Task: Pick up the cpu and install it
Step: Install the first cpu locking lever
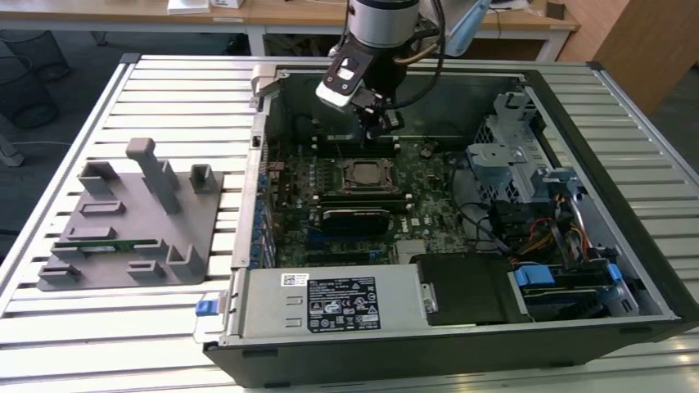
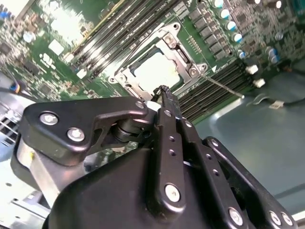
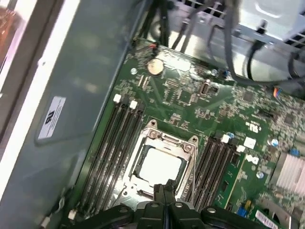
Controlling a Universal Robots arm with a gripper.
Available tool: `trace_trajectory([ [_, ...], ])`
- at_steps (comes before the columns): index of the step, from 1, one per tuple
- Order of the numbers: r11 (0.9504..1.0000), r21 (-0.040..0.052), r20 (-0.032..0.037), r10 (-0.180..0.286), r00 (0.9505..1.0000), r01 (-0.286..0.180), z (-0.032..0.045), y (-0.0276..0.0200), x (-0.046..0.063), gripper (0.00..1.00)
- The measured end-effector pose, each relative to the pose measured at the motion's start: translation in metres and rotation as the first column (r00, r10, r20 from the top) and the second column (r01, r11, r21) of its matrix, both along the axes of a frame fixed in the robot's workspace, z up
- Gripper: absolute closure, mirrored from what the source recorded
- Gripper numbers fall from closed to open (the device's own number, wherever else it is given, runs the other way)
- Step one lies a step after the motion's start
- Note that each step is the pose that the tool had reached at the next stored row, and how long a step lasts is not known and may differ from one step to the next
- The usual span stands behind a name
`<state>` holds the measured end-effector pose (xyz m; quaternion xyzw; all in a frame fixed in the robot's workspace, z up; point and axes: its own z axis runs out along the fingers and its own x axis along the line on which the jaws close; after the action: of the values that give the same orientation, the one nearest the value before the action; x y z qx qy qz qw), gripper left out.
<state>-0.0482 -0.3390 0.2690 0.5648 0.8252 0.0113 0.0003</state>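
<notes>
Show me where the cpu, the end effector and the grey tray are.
cpu (image 3: 159, 164), first wrist view, middle of its shiny top, in the socket.
end effector (image 2: 164, 90), second wrist view, tips of its closed fingers.
tray (image 1: 202, 237), exterior view, bare flat part of its base.

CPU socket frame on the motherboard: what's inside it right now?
The cpu lies flat inside the socket frame, its pale metal top showing in both wrist views. The shut gripper hangs above its near edge, covering that edge. The socket contacts underneath are covered.
</notes>
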Motion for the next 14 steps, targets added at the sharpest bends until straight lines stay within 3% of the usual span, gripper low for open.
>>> trace_trajectory([
  [3, 0.9985, 0.0001, 0.0001, 0.054, 0.9985, -0.054, -0.0007, 0.0000, 0.0000, 0.89],
  [7, 0.9918, 0.0002, 0.0001, 0.128, 0.9918, -0.128, -0.0016, 0.0000, 0.0000, 0.89],
  [11, 0.9801, 0.0001, 0.0001, 0.199, 0.9801, -0.199, -0.0025, 0.0000, 0.0000, 0.89],
  [14, 0.9676, 0.0001, 0.0001, 0.252, 0.9676, -0.252, -0.0031, 0.0000, 0.0000, 0.89],
])
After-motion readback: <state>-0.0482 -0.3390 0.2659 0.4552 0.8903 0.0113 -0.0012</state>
